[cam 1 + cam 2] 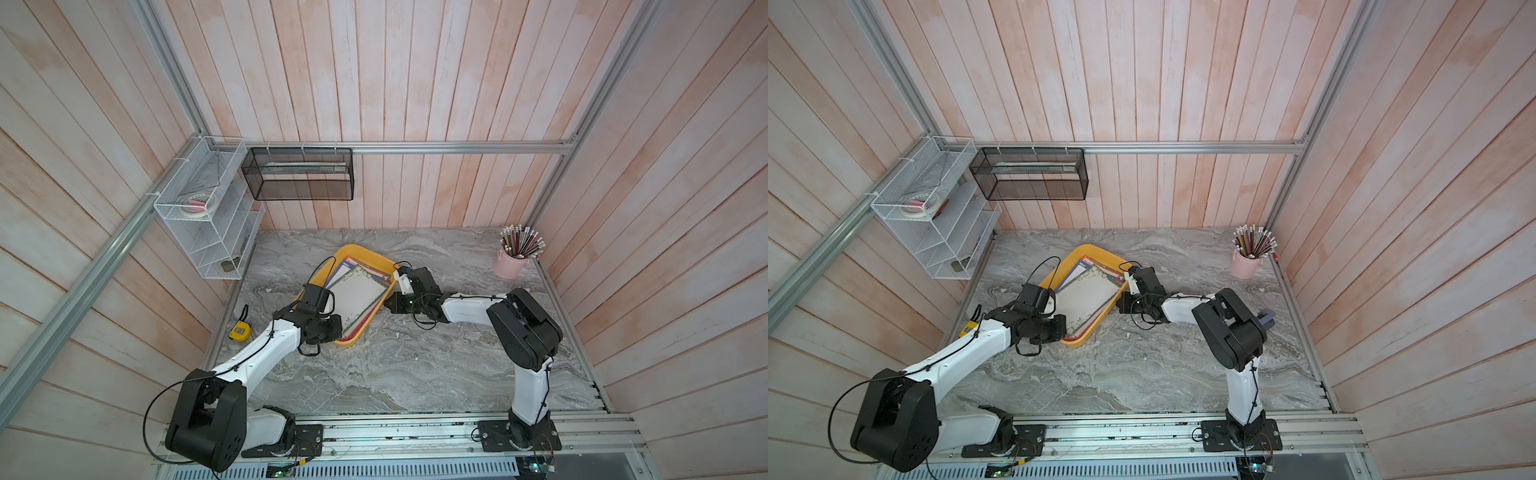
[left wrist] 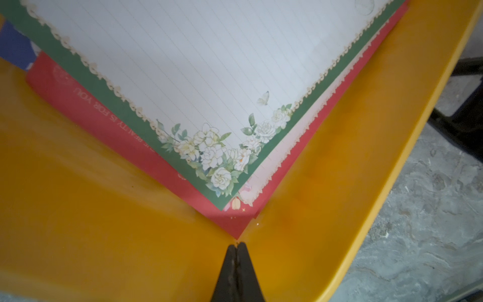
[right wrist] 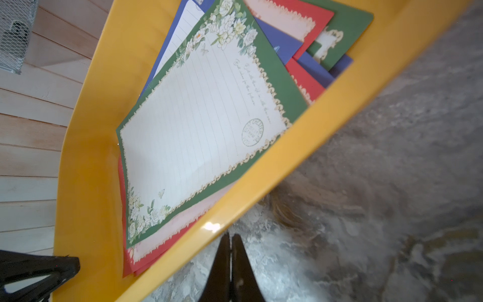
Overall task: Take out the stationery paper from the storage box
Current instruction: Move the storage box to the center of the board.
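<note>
The storage box (image 1: 347, 341) (image 1: 1075, 341) is a shallow yellow tray lying at an angle on the marble table. The stationery paper (image 1: 357, 293) (image 2: 196, 65) (image 3: 196, 130) lies fanned inside it, a green-bordered lined sheet on top of red and blue ones. My left gripper (image 2: 237, 244) is shut and empty over the tray floor. Its tips sit just short of the corner of the bottom red sheet. My right gripper (image 3: 230, 235) is also shut and empty. It is over the table outside the tray's long right wall, tips at the rim. In both top views the wrists hide the fingertips.
A pink cup of pencils (image 1: 512, 264) stands at the back right. A yellow tape measure (image 1: 240, 331) lies left of the left arm. A white wire rack (image 1: 208, 216) and a black mesh basket (image 1: 299, 174) hang on the walls at the back left.
</note>
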